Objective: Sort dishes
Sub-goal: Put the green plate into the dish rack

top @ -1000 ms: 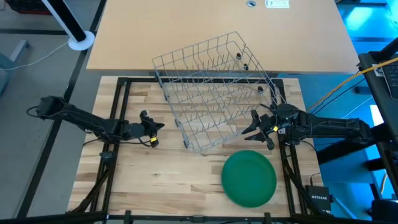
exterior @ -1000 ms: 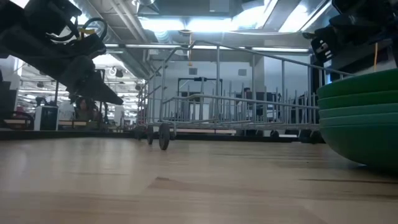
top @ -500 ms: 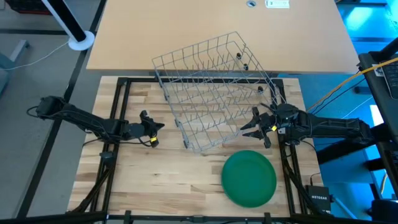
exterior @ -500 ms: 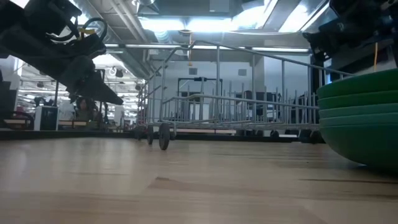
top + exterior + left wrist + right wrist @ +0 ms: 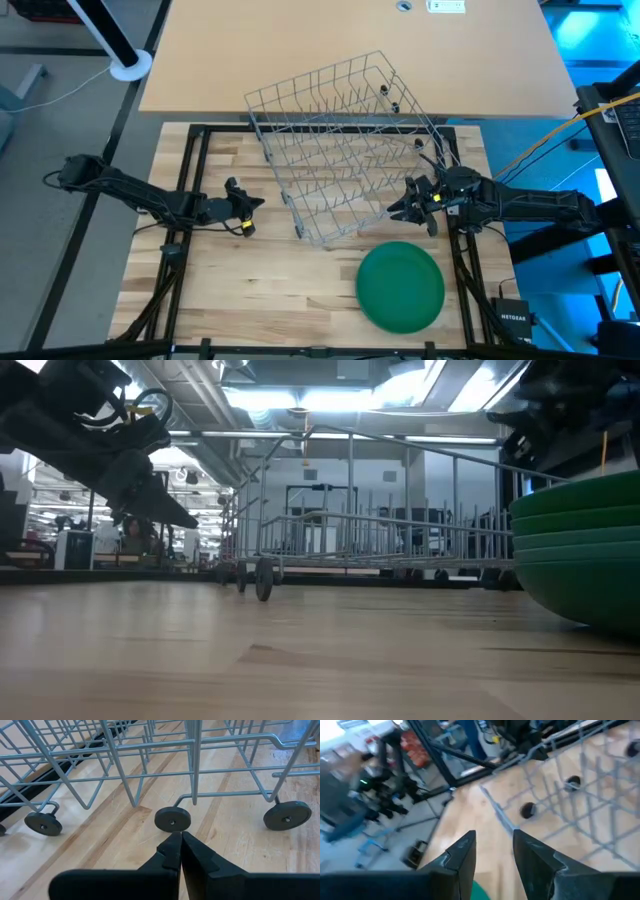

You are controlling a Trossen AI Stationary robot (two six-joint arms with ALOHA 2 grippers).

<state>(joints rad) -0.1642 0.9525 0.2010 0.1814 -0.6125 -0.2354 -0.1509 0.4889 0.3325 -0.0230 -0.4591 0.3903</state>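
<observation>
A: Item one, the dishes (image 5: pixel 401 286)?
B: Stack of round dark-green plates, lower right of the high view, lying on the wooden table (image 5: pixel 260 290). That overhead view shows only a single disc; the low view shows the stack (image 5: pixel 585 555) edge-on at the right edge of the frame, with several rims layered.

A: Item two, the right gripper (image 5: pixel 398 207)?
B: Right of centre in the high view, just above the plates in the frame and apart from them, beside the near corner of the wire dish rack (image 5: pixel 345 150). Its own wrist view shows the two dark fingers (image 5: pixel 462 852) parted to a moderate gap with nothing between them, and a sliver of green at the bottom edge.

A: Item three, the left gripper (image 5: pixel 257 203)?
B: Left of centre in the high view, well apart from the plates, with the rack's corner between. Its wrist view shows the fingertips (image 5: pixel 172 845) pressed together, empty, pointing at a small black wheel (image 5: pixel 172 819) under the rack, a detail the high view hardly shows.

A: Rack contents?
B: No plates in the rack in any view.
</observation>
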